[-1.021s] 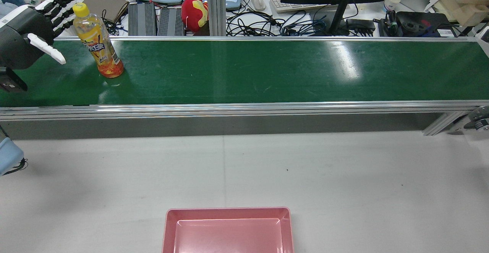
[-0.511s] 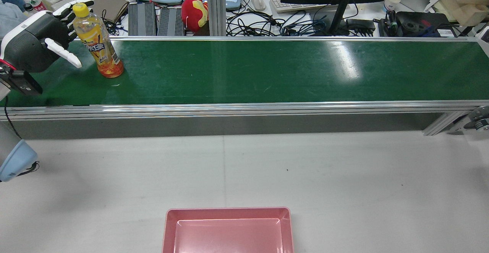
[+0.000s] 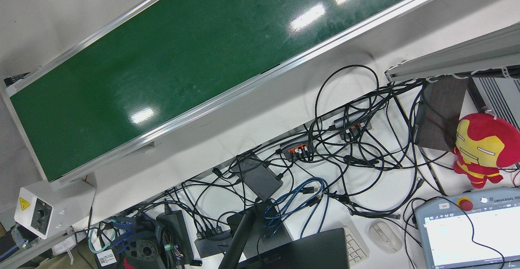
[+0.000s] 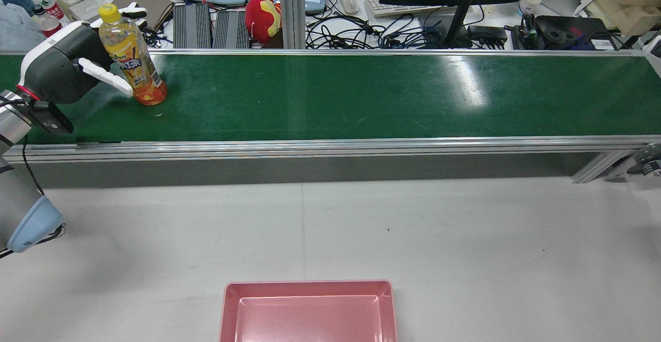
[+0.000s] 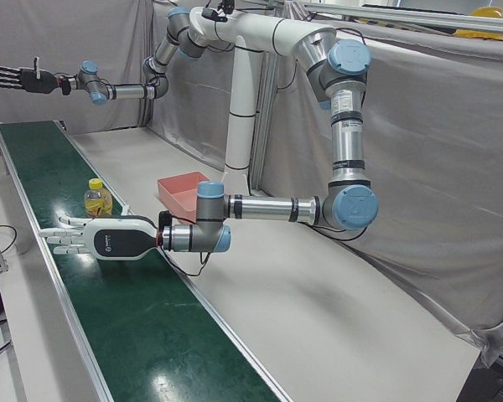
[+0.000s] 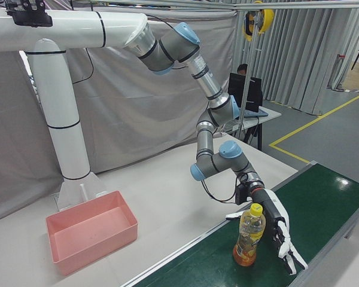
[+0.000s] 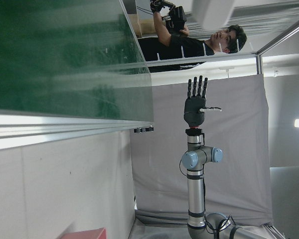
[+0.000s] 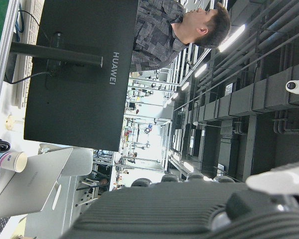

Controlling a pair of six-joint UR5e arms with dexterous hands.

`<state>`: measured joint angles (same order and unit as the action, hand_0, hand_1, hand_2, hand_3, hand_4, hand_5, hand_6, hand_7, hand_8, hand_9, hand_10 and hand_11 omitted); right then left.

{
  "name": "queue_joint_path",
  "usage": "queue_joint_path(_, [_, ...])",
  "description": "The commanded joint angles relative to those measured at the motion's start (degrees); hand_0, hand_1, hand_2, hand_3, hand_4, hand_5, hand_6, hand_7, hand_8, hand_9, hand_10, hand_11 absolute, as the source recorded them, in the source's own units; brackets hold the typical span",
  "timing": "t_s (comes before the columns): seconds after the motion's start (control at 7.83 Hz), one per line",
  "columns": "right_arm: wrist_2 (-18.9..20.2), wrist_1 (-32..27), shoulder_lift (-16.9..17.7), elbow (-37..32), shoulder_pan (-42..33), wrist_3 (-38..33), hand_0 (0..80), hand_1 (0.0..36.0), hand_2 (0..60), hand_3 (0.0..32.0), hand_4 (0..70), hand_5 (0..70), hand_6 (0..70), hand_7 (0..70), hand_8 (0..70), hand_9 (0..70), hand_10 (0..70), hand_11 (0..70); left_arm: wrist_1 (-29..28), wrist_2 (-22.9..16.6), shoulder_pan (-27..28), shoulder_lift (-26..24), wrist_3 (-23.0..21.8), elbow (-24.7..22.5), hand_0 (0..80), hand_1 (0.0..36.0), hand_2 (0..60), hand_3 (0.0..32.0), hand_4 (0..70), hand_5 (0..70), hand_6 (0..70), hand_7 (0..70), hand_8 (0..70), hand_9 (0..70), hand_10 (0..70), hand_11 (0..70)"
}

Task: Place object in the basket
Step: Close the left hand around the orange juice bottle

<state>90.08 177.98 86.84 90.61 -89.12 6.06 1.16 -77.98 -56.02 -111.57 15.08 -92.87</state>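
Rear view: orange drink bottle [image 4: 132, 55] upright on green conveyor belt [image 4: 361, 94], left hand [image 4: 77, 68] just beside it, fingers [image 4: 111, 77] spread, holding nothing. Pink basket [image 4: 309, 311] well apart on counter [image 4: 465, 238].
Left-front view: right hand [image 5: 21, 78] far off, splayed, empty.
Right-front view: bottle's long axis vertical, left hand nearer.
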Motion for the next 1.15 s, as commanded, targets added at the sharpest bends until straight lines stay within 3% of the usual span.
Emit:
queue_joint_path(0.0, [0.01, 0.00, 0.00, 0.09, 0.00, 0.00, 0.0, 0.0, 0.0, 0.0, 0.0, 0.0, 0.0, 0.0, 0.0, 0.0, 0.0, 0.0, -0.46, 0.37, 2.05, -2.24, -3.02, -0.21, 73.4, 18.5, 0.0, 0.4, 9.3, 26.5, 0.0, 0.0, 6.3, 7.6, 3.8, 8.3])
queue_joint_path(0.13, [0.01, 0.00, 0.00, 0.09, 0.00, -0.09, 0.0, 0.0, 0.0, 0.0, 0.0, 0.0, 0.0, 0.0, 0.0, 0.0, 0.0, 0.0, -1.24, 0.38, 2.05, -2.25, -6.00, -0.30, 64.3, 22.0, 0.4, 0.0, 9.7, 26.8, 0.0, 0.0, 6.9, 8.5, 3.8, 8.3])
queue_joint_path(0.26, [0.01, 0.00, 0.00, 0.09, 0.00, -0.09, 0.0, 0.0, 0.0, 0.0, 0.0, 0.0, 0.0, 0.0, 0.0, 0.0, 0.0, 0.0, -0.64, 0.38, 2.14, -2.77, -7.94, -0.38, 52.9, 32.9, 60.0, 0.0, 10.7, 36.1, 0.0, 0.2, 11.5, 14.9, 8.0, 14.4])
queue_joint_path(0.38, [0.01, 0.00, 0.00, 0.09, 0.00, 0.00, 0.0, 0.0, 0.0, 0.0, 0.0, 0.0, 0.0, 0.0, 0.0, 0.0, 0.0, 0.0, 0.67, 0.38, 2.14, -2.95, -7.96, -0.30, 50.5, 36.0, 60.0, 0.0, 26.1, 68.8, 5.1, 9.1, 20.8, 28.1, 21.3, 33.6])
queue_joint_path(0.51, [0.01, 0.00, 0.00, 0.09, 0.00, 0.00, 0.0, 0.0, 0.0, 0.0, 0.0, 0.0, 0.0, 0.0, 0.0, 0.0, 0.0, 0.0, 1.12, 0.29, 2.14, -2.86, -7.96, -0.30, 57.8, 36.0, 60.0, 0.0, 70.0, 70.0, 41.1, 50.1, 62.8, 70.0, 51.2, 70.0])
queue_joint_path(0.64, [0.01, 0.00, 0.00, 0.09, 0.00, -0.09, 0.0, 0.0, 0.0, 0.0, 0.0, 0.0, 0.0, 0.0, 0.0, 0.0, 0.0, 0.0, 1.21, 0.29, 2.14, -2.86, -8.05, -0.38, 64.6, 36.0, 60.0, 0.0, 70.0, 70.0, 70.0, 70.0, 70.0, 70.0, 65.1, 70.0])
queue_joint_path(0.77, [0.01, 0.00, 0.00, 0.09, 0.00, 0.00, 0.0, 0.0, 0.0, 0.0, 0.0, 0.0, 0.0, 0.0, 0.0, 0.0, 0.0, 0.0, 1.21, 0.11, 2.14, -2.95, -8.57, -0.99, 78.6, 36.0, 60.0, 0.0, 70.0, 70.0, 70.0, 70.0, 70.0, 70.0, 70.0, 70.0])
queue_joint_path(0.89, [0.01, 0.00, 0.00, 0.09, 0.00, 0.00, 0.0, 0.0, 0.0, 0.0, 0.0, 0.0, 0.0, 0.0, 0.0, 0.0, 0.0, 0.0, 3.30, -0.06, 2.32, -2.95, -8.32, -4.39, 80.0, 36.0, 60.0, 0.0, 70.0, 70.0, 70.0, 70.0, 70.0, 70.0, 70.0, 70.0])
queue_joint_path(1.02, [0.01, 0.00, 0.00, 0.18, 0.00, 0.00, 0.0, 0.0, 0.0, 0.0, 0.0, 0.0, 0.0, 0.0, 0.0, 0.0, 0.0, 0.0, 7.58, -0.33, 5.28, -2.86, -8.05, -10.08, 80.0, 36.0, 60.0, 0.0, 70.0, 70.0, 70.0, 70.0, 70.0, 70.0, 60.9, 70.0])
